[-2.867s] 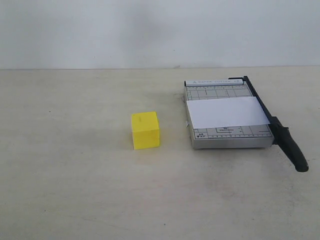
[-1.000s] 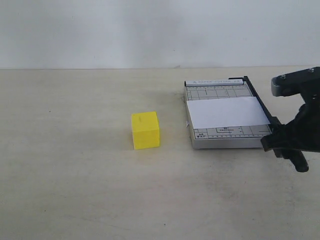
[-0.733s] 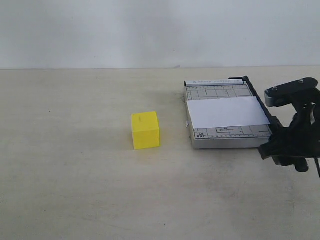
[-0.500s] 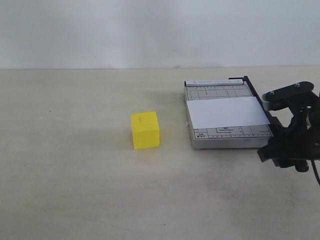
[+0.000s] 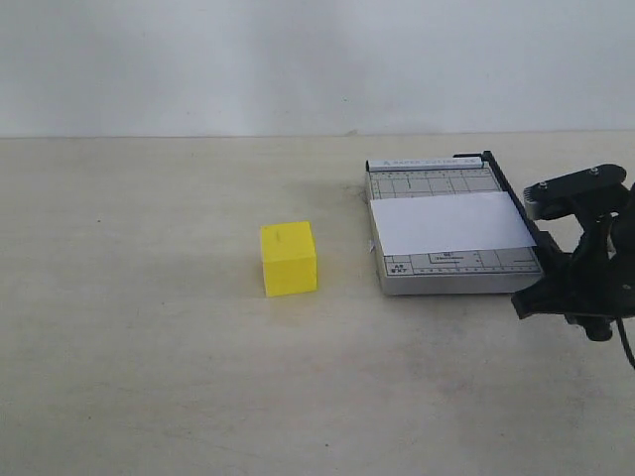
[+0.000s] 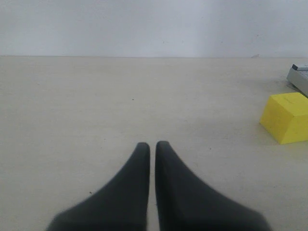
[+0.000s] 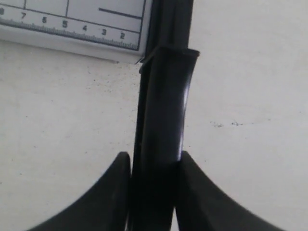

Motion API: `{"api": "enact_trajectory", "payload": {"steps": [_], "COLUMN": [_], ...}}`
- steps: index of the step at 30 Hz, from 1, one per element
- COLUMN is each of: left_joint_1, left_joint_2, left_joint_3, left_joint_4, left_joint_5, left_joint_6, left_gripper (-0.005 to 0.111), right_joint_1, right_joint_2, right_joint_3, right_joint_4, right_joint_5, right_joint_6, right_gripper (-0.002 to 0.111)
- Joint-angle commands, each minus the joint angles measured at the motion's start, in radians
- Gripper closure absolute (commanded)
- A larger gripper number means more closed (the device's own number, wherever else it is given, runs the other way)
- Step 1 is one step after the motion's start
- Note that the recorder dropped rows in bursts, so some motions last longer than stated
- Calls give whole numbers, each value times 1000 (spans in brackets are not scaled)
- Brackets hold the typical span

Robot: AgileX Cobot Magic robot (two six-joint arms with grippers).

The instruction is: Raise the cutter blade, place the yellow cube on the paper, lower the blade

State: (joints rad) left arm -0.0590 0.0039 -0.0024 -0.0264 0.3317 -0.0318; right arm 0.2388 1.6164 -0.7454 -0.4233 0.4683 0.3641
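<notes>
The right gripper [image 7: 154,159] clasps the blade handle [image 7: 166,96] at the trimmer's [image 5: 437,180] four o'clock corner. The left gripper [image 6: 152,147] is pinched closed, empty. The yellow cube [image 5: 289,258] sits at the trimmer's nine o'clock, off the paper [image 5: 449,222].

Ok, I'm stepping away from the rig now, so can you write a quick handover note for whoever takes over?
The left hand is shut and empty.
The right hand is closed on the cutter blade at its handle.
The blade is down along the trimmer; the paper lies across the trimmer; the yellow cube sits on the table, left of the trimmer.
Done: handle grasped. Left to do: raise blade, put cube on paper, lower blade.
</notes>
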Motion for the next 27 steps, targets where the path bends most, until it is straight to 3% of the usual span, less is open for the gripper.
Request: {"api": "enact_trajectory", "payload": {"steps": [1,10,22,24,27], "left_joint_1": [4,4,4,4,4], "left_joint_2": [-4,-4,-4,-4,-4], "left_joint_3": [2,2,2,2,2], "left_joint_4": [-3,-3,-3,-3,-3], "left_joint_5": [-17,-17,-17,-17,-17], "left_joint_6": [0,0,0,0,0], "left_gripper": [102,102,102,102,102], "right_joint_1": [-1,-1,-1,-1,-1], "right_joint_2": [-43,-194,-202,-202,-202], "right_joint_3": [-17,-122,-144,-144,-144], "right_joint_4": [-25,-36,-38,-31,-27], "right_joint_5": [-21,-14,11,11,13], "right_joint_6": [-10,-14,-26,-28,-40], "right_gripper": [103,103,102,94,61]}}
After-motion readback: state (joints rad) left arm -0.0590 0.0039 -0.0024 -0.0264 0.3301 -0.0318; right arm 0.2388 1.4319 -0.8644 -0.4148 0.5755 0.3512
